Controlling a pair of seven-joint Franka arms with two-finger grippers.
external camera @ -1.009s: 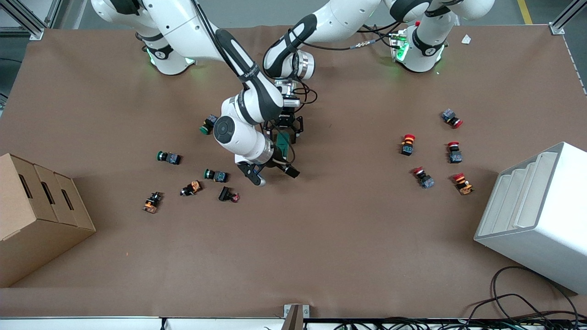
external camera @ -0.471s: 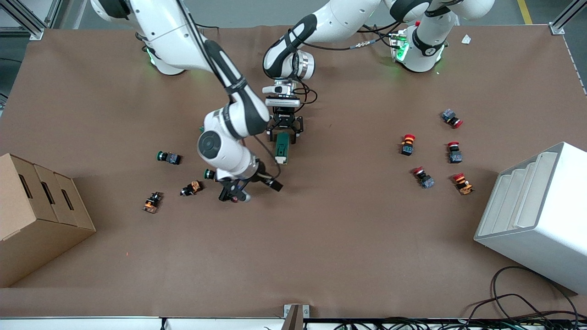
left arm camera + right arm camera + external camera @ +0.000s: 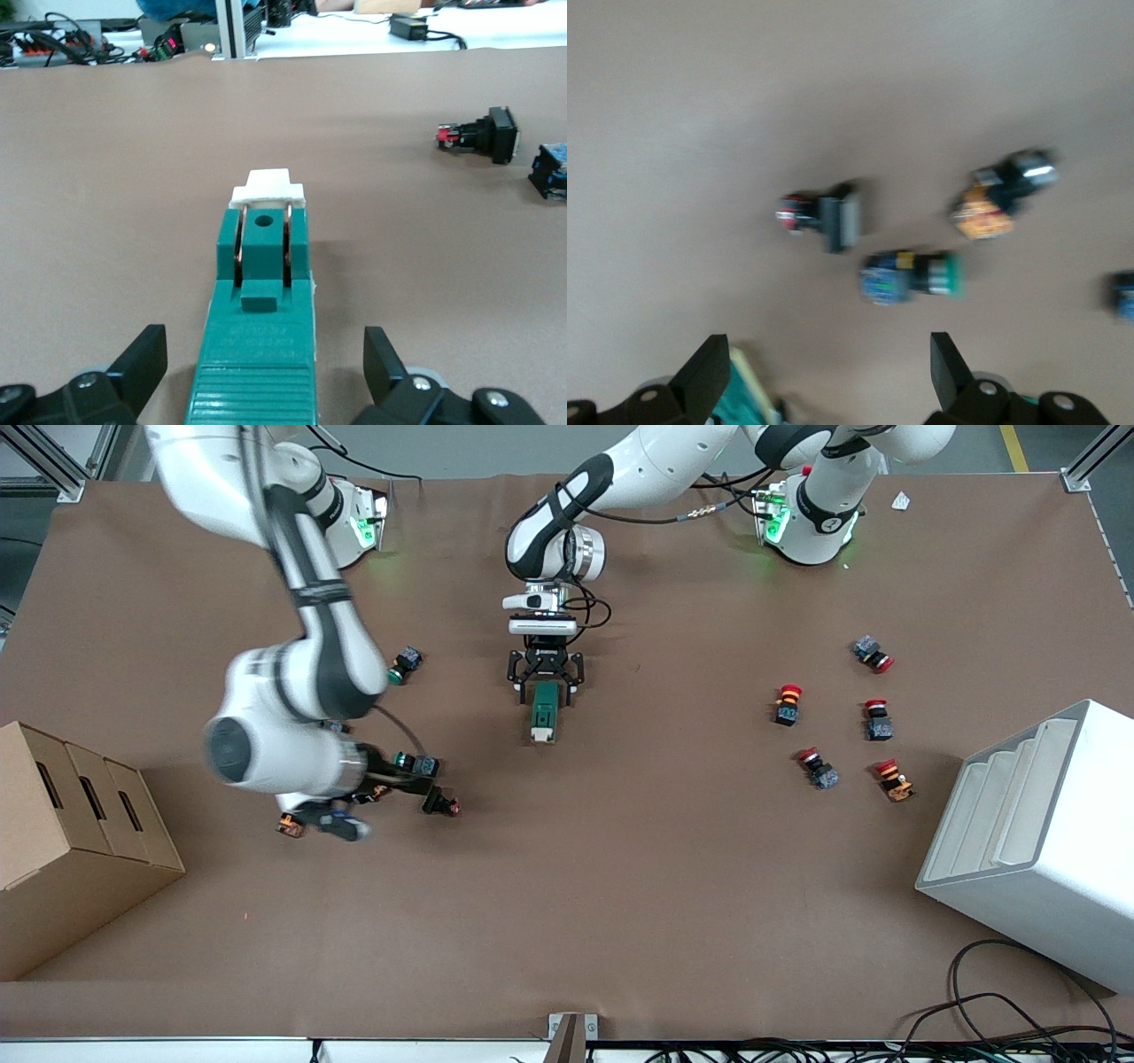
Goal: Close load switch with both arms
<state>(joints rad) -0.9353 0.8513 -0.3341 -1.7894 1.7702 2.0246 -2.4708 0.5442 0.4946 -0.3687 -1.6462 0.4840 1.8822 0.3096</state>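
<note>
The load switch (image 3: 543,713), a dark-green block with a white handle end (image 3: 541,734), lies flat mid-table. In the left wrist view the load switch (image 3: 261,328) points away from the camera, its white handle (image 3: 267,188) at the tip. My left gripper (image 3: 545,679) is open, its fingers (image 3: 142,359) either side of the switch's end that is farther from the front camera, with gaps on both sides. My right gripper (image 3: 376,793) is open and empty over the push buttons toward the right arm's end. In the right wrist view the buttons are blurred.
Green-capped buttons (image 3: 416,763) (image 3: 396,666), a black-and-red one (image 3: 440,804) and an orange one (image 3: 288,825) lie by the right gripper. Several red-capped buttons (image 3: 787,704) lie toward the left arm's end. A cardboard box (image 3: 71,841) and a white rack (image 3: 1036,841) stand at the table's ends.
The right arm has swung away from the load switch toward its own end of the table, now over the push buttons. The left gripper stays at the switch.
</note>
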